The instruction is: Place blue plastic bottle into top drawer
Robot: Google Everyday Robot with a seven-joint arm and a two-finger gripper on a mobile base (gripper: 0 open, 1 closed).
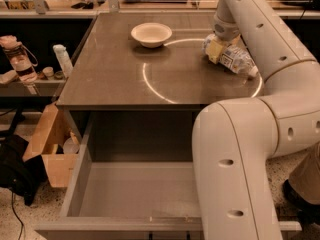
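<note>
Right now the robot's pincer (216,50) is down at the counter (112,79) surface near the far right corner, at the end of the white arm that reaches over from the right edge. Its yellowish tip is pressed against the base end of the small clear ribbed plastic bottle with a pale bluish label (234,60). The pincer is shut, but whether it grips the bottle or only touches it cannot be told, since the wrist covers that spot from above.

The bottle lies on its side on the counter, close to the right edge. Its white cap points toward the near right corner and its base points toward the far edge. It rests on the right arc of a thin pale ring marked on the brown surface.

A shallow white round bowl (151,34) stands upright near the middle of the far edge, well apart from the bottle and to its left.

Below the near edge, the wide grey top drawer (140,196) is pulled out. Its plain grey floor is showing, and its right part is hidden behind the robot's large white arm link. The bottle is not in it.
</note>
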